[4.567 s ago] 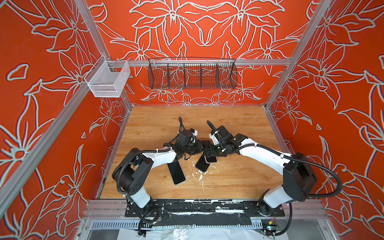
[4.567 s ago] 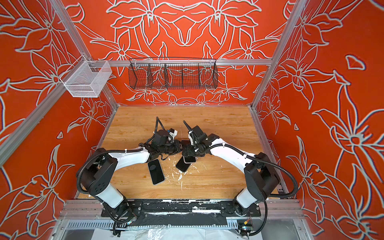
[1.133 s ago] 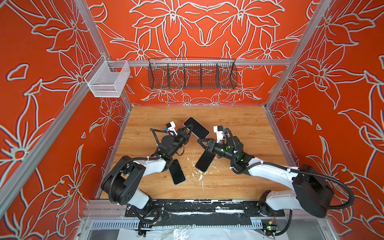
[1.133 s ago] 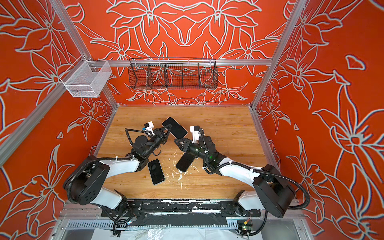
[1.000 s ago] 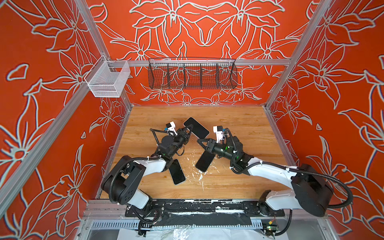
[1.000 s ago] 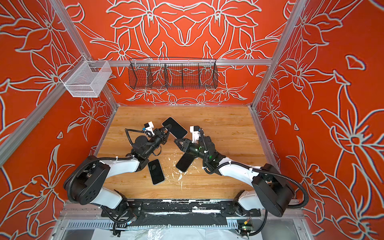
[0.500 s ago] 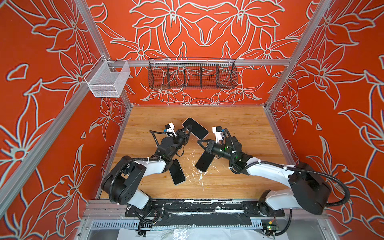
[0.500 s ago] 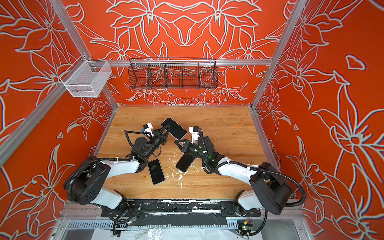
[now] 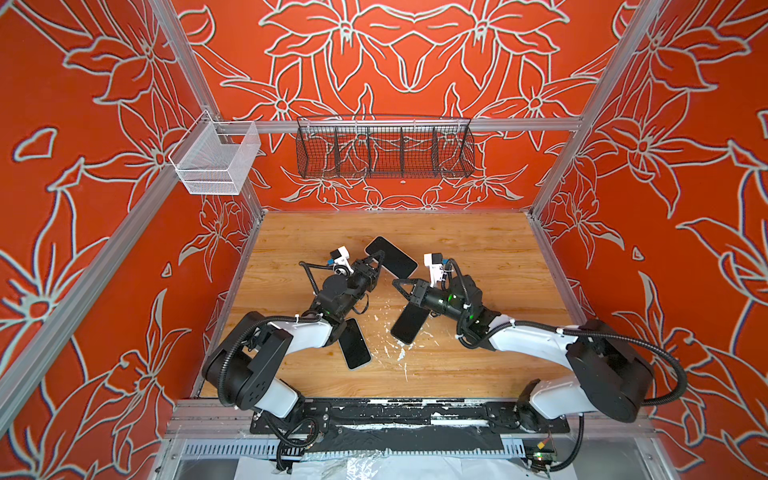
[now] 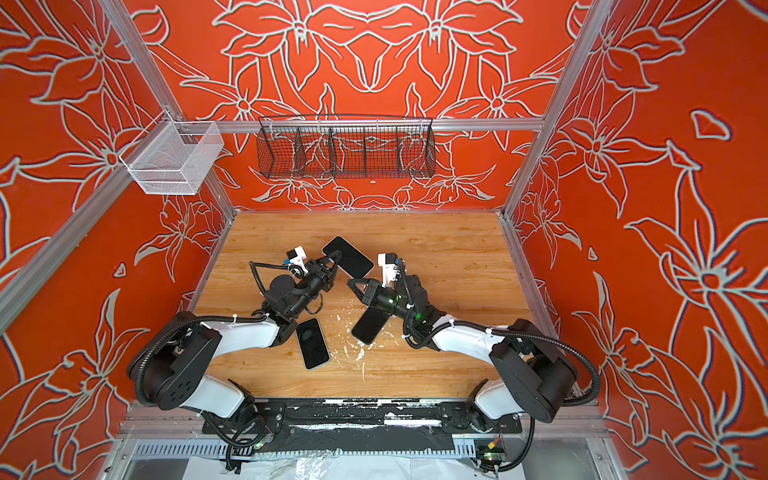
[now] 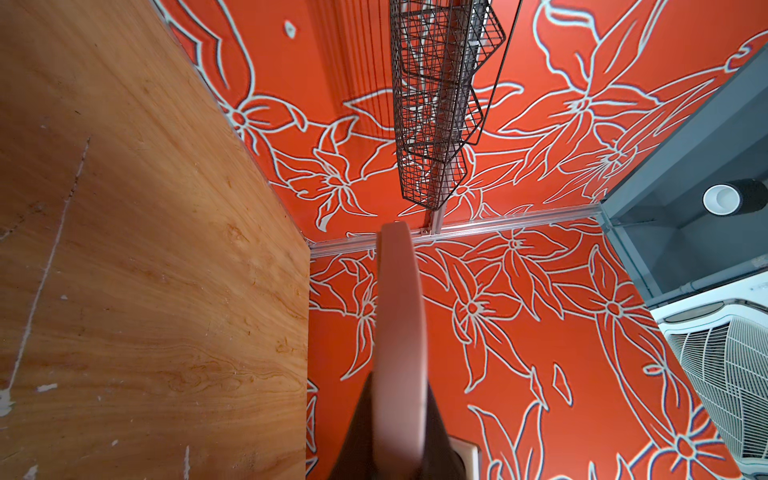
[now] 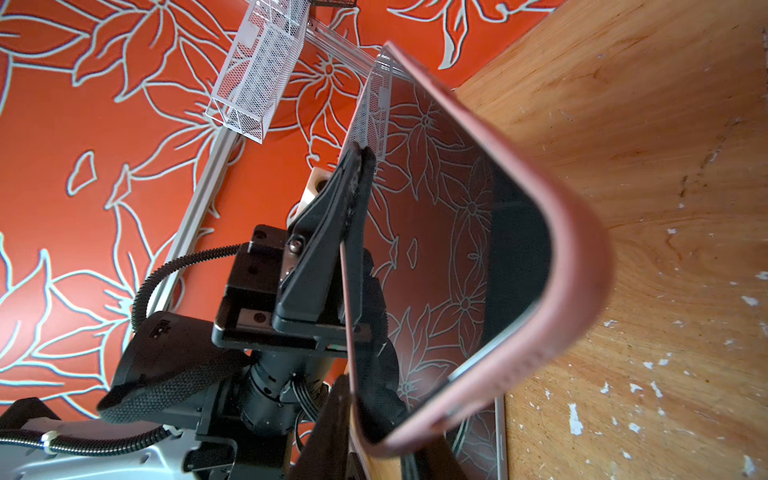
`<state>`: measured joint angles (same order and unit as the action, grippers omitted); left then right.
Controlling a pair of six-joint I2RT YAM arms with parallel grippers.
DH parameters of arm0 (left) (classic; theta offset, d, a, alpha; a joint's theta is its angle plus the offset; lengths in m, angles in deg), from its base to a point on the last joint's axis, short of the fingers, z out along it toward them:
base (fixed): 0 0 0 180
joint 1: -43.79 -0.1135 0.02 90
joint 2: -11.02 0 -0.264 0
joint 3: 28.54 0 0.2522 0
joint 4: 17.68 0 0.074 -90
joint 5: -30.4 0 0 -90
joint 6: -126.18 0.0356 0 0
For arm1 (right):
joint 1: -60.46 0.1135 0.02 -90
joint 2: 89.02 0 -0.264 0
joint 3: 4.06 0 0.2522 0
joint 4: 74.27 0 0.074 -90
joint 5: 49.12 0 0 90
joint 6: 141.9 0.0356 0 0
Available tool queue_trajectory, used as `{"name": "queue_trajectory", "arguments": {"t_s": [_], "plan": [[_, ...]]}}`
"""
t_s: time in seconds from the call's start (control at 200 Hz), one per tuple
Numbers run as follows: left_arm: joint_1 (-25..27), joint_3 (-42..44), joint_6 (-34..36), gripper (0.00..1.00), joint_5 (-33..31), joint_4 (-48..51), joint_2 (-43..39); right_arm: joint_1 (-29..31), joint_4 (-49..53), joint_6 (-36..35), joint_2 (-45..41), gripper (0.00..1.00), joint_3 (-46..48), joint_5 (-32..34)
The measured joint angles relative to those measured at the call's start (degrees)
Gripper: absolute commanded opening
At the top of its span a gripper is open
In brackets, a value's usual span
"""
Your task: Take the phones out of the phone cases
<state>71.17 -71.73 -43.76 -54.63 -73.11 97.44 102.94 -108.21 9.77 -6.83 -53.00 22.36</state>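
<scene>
1. The left gripper (image 9: 375,266) pinches the phone case (image 12: 582,257), holding the phone (image 9: 390,257) above the bench (image 9: 478,241), over its middle and nearer the back edge.
2. The right gripper (image 9: 398,284) sits at the case's near corner. Whether its jaws are spread cannot be told.
3. Recommended: peel the case lip off at that corner while the left clamp holds steady.

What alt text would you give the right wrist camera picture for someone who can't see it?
A phone in a pink case is held up close to the camera, gripped at one edge by the left gripper, its black jaws shut on it. Its dark screen mirrors the orange floral wall; a wooden table and white mesh basket lie beyond.
</scene>
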Motion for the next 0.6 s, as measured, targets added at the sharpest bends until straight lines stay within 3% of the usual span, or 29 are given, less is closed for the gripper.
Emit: {"name": "queue_trajectory", "arguments": {"t_s": [0.601], "plan": [[0.0, 1.62, -1.88, 0.0, -0.92, -2.71, 0.0, -0.35, -8.74, 4.7, 2.97, 0.18, 1.38, -0.87]]}}
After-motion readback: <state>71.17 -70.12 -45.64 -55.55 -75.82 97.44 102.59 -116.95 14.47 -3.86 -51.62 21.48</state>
